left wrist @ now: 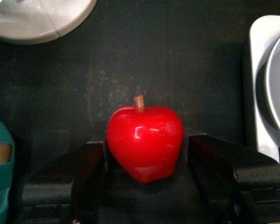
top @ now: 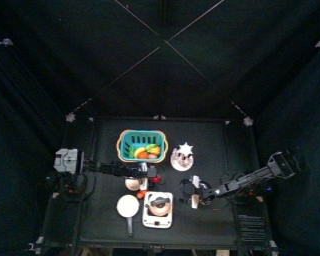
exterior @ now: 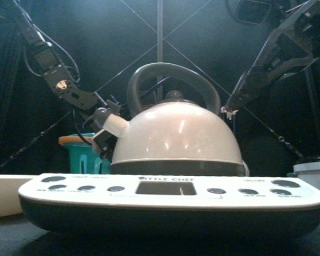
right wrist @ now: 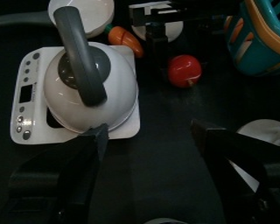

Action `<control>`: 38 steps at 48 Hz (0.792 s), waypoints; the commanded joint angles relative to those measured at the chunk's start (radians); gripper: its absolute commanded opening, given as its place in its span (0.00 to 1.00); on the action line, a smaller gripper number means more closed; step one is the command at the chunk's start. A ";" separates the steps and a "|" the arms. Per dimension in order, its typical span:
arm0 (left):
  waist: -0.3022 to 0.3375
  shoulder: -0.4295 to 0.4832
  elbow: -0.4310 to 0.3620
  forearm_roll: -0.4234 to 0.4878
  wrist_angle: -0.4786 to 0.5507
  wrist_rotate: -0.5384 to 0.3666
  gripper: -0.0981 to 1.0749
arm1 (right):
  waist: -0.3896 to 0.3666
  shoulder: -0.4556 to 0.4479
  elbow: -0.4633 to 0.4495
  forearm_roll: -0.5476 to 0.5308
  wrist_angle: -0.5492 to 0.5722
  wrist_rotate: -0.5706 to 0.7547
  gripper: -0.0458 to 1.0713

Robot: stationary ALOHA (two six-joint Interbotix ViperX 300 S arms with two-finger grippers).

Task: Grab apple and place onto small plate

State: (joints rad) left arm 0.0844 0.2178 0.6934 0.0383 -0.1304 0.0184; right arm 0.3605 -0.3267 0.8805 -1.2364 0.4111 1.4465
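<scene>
The apple, small and bright red with a short stem, rests on the black table between the two jaws of my left gripper. The jaws stand open, one close on each side of it. The apple also shows in the right wrist view, just in front of the left gripper. The small white plate lies a little beyond the apple, and its edge shows by my right gripper. My right gripper is open and empty above the table beside the kettle.
A white electric kettle on a white base with buttons stands at the table's front and hides the apple in the front view. The green basket with fruit stands behind. A cream-tan plate and a pinkish plate lie nearby.
</scene>
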 commanded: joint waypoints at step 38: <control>-0.054 -0.161 -0.020 0.002 0.051 0.000 0.69 | 0.000 -0.009 -0.008 0.021 -0.002 0.000 0.97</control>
State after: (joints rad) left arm 0.0383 0.0951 0.6872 0.0383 -0.0813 0.0199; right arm 0.3605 -0.3252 0.8790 -1.2134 0.4111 1.4465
